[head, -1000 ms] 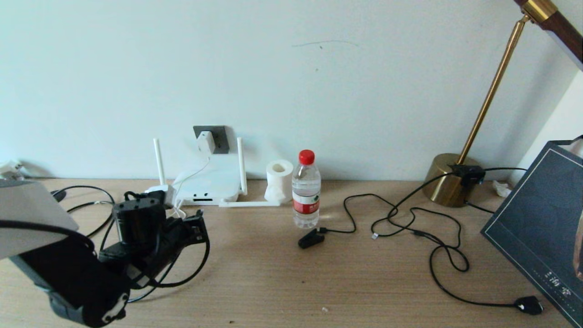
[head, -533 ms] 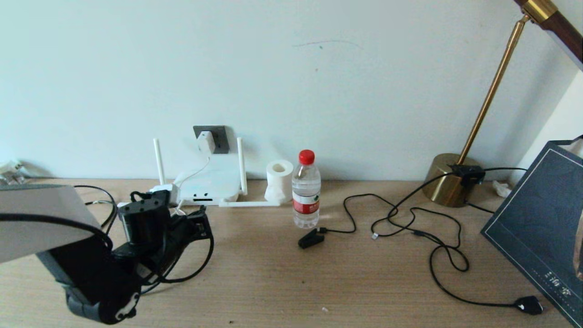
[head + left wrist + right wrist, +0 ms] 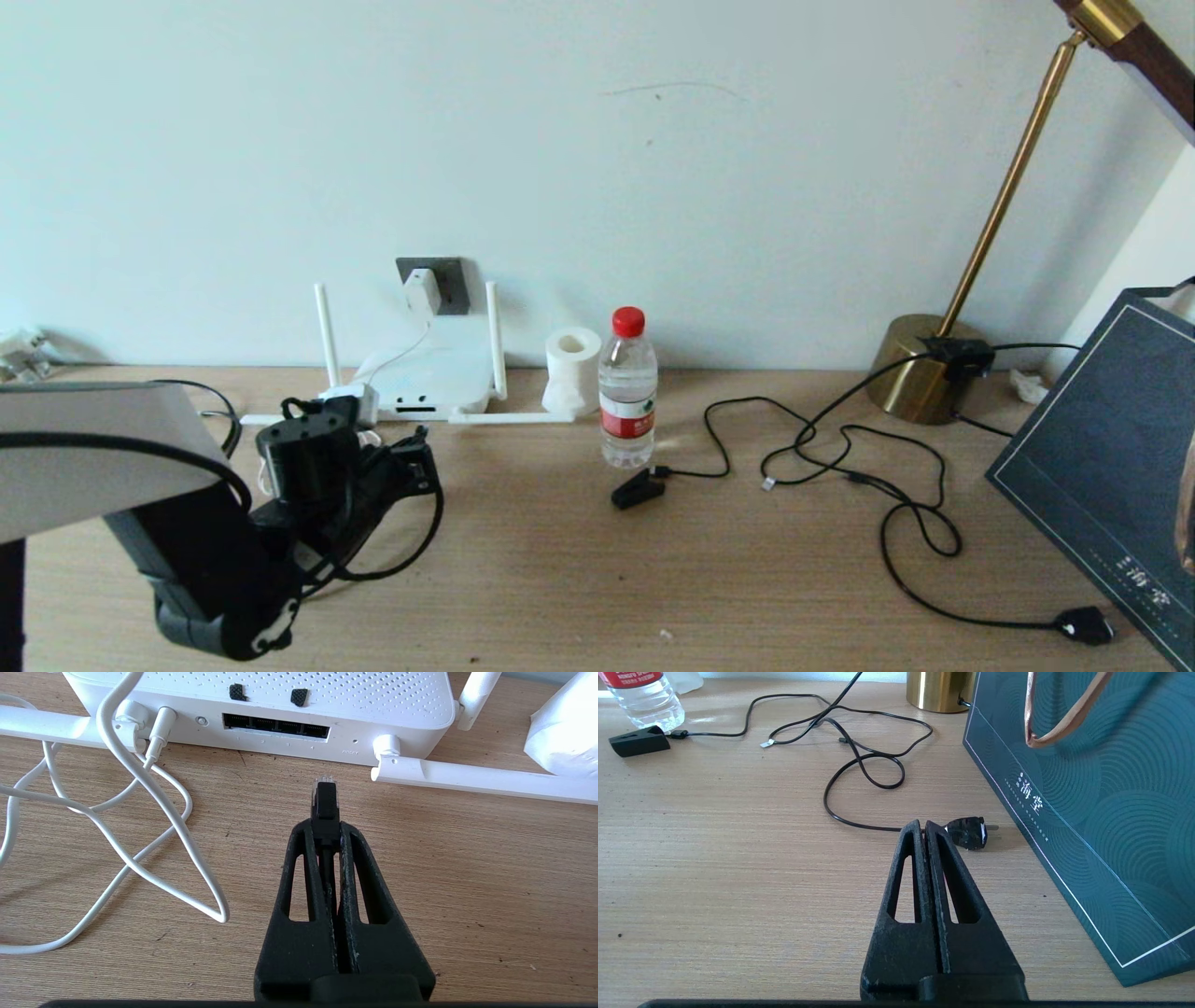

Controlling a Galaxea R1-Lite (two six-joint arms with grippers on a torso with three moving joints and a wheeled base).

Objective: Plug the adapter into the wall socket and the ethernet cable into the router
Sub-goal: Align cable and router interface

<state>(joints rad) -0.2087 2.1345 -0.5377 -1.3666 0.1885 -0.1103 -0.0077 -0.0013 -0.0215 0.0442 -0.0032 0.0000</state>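
The white router (image 3: pixel 439 378) lies flat against the wall, and its dark port slot (image 3: pixel 275 725) faces me in the left wrist view. My left gripper (image 3: pixel 325 826) is shut on the ethernet cable (image 3: pixel 325 799). The connector's clear tip points at the slot, a short gap in front of it and a little to one side. In the head view this gripper (image 3: pixel 417 459) hovers just before the router. The white adapter (image 3: pixel 422 291) sits in the dark grey wall socket (image 3: pixel 453 280), and its thin white cord (image 3: pixel 140 826) loops over the desk. My right gripper (image 3: pixel 922 826) is shut and empty, low over the desk at the right.
A toilet roll (image 3: pixel 572 369) and a water bottle (image 3: pixel 627 392) stand right of the router. A black clip plug (image 3: pixel 638 488) and thin black cords (image 3: pixel 840 457) lie mid-desk. A brass lamp base (image 3: pixel 920 373) and a dark teal bag (image 3: pixel 1087 788) stand at the right, with a black plug (image 3: pixel 969 833) beside the bag.
My left arm has moved forward and to the right, carrying the ethernet connector closer to the router's ports. The right arm has not moved.
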